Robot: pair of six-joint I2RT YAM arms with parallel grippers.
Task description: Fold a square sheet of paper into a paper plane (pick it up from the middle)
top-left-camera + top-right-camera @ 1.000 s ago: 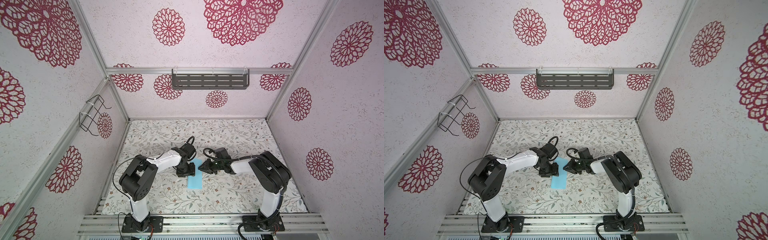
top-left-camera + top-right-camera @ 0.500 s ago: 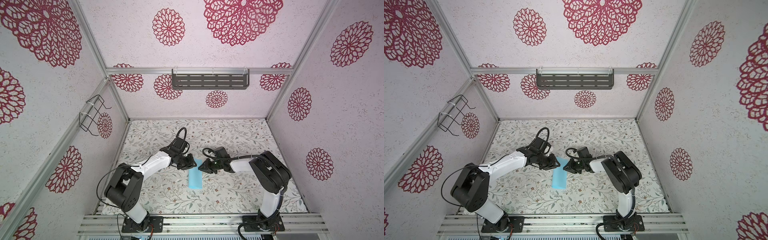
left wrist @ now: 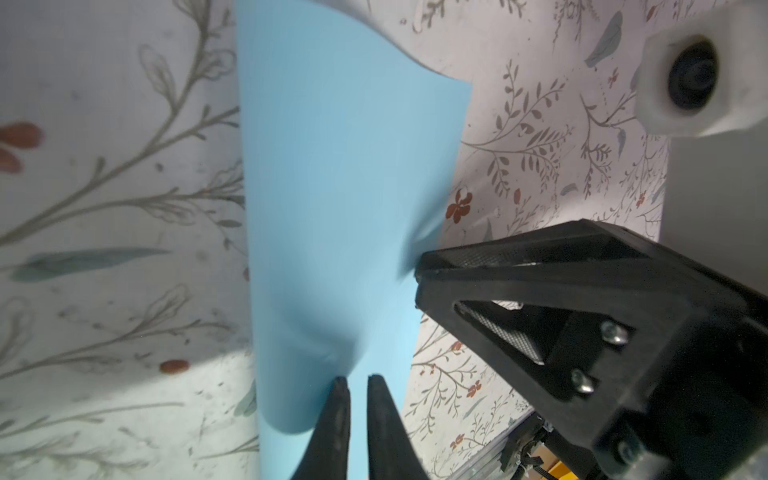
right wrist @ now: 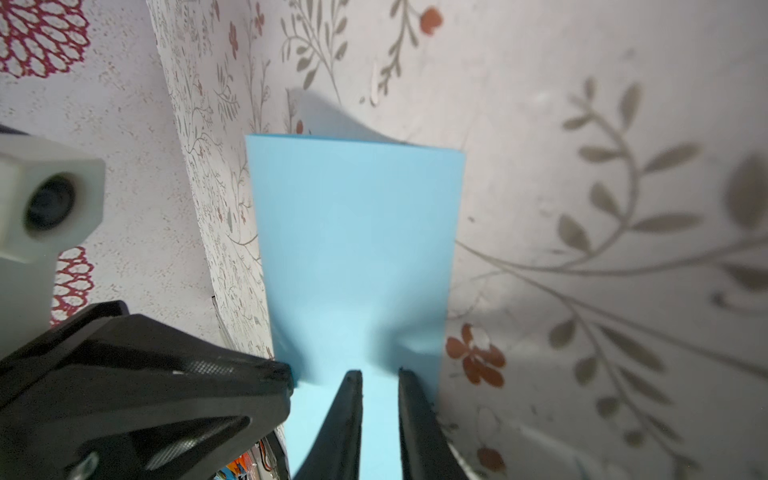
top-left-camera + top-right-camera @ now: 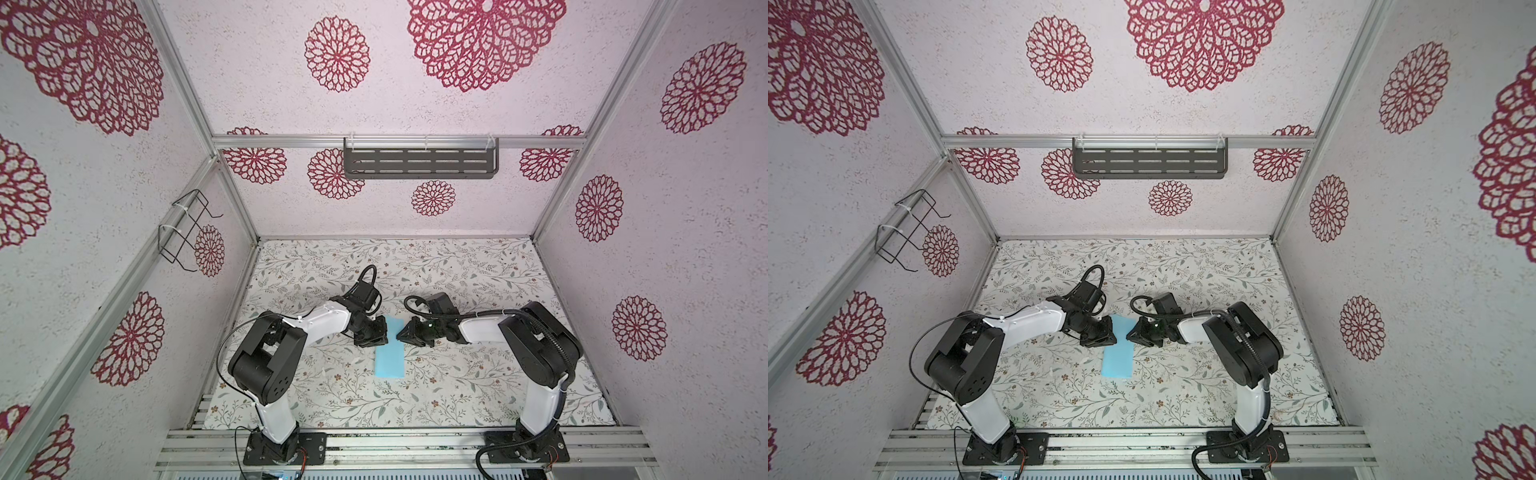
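The left arm [image 5: 324,322] and the right arm [image 5: 478,331] have white shells and black joints. A black cable [image 5: 369,267] loops over each wrist. The right gripper [image 3: 417,286] is black and triangular, with silver screws [image 3: 614,332].

- Tabletop [image 5: 457,270]: white cover with a grey leaf and small red flower print, lower centre in both top views.
- Dark slotted shelf [image 5: 419,164] on the back wall, upper centre.
- Black wire basket [image 5: 185,230] on the left wall.
- Red rosette prints [image 5: 336,54] on all the walls.
- Aluminium rails [image 5: 395,446] along the bottom edge.
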